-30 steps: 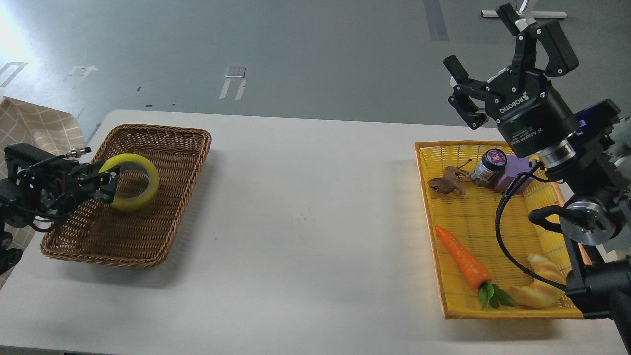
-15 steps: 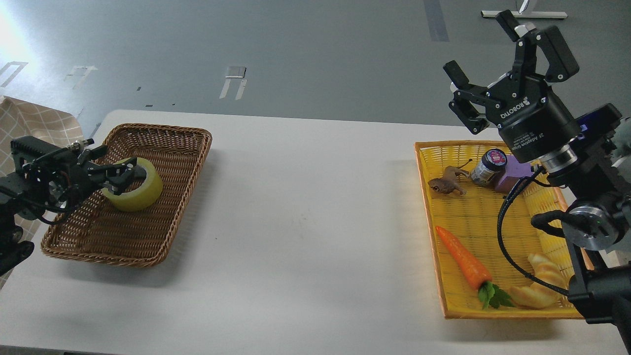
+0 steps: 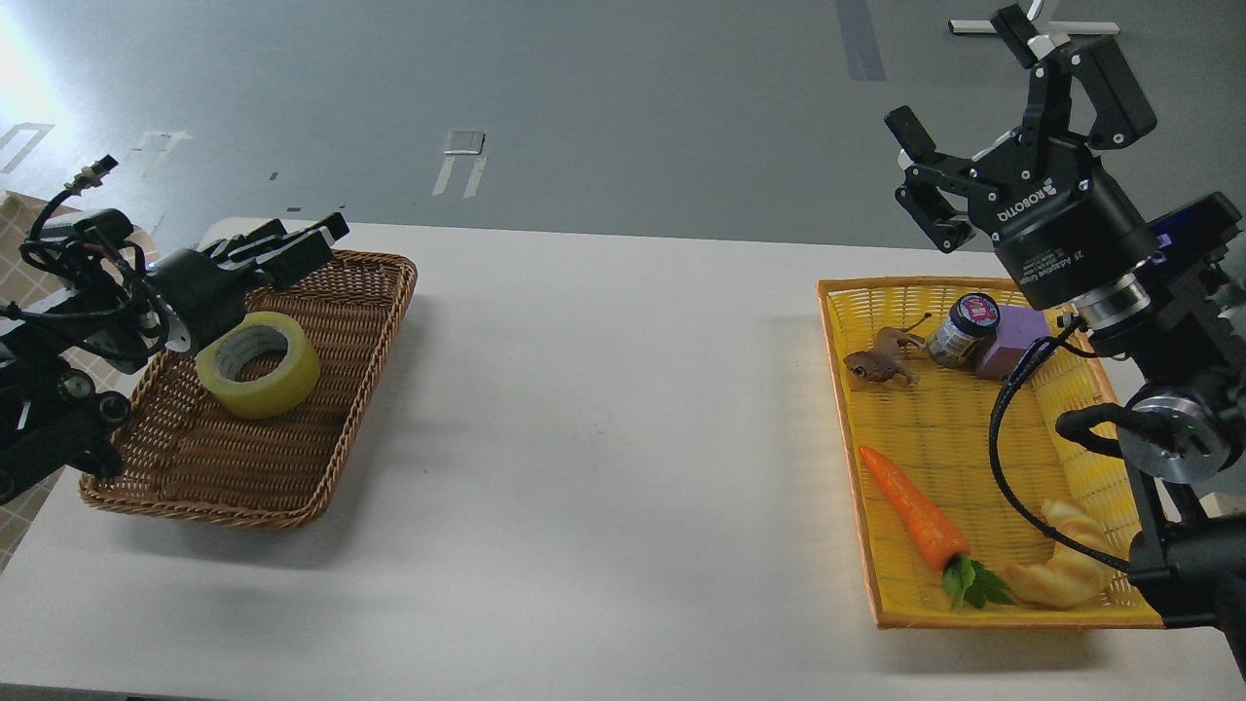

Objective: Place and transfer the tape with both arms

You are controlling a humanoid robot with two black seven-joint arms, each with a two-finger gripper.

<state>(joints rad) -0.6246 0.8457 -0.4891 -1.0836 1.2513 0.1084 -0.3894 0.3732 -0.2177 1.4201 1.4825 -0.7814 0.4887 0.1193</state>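
Observation:
The tape (image 3: 284,380), a yellow roll with a pale core, lies flat in the back left part of the brown wicker basket (image 3: 321,458) on the left of the table. My left gripper (image 3: 290,243) is open and empty; it hovers above the basket's back edge, up and behind the tape, not touching it. My right gripper (image 3: 959,76) is open and empty, held high above the back of the yellow basket (image 3: 934,428) on the right, fingers pointing up and away.
The yellow basket holds a carrot (image 3: 915,511), a croissant (image 3: 1056,576), a small dark jar (image 3: 964,329), a purple block (image 3: 1012,343) and a brown toy animal (image 3: 881,362). White table (image 3: 613,409) lies between the baskets. A checked cloth shows at the far left.
My left gripper set the tape down flat in the wicker basket, let go, then rose up and back away from it. The right gripper shifted slightly right.

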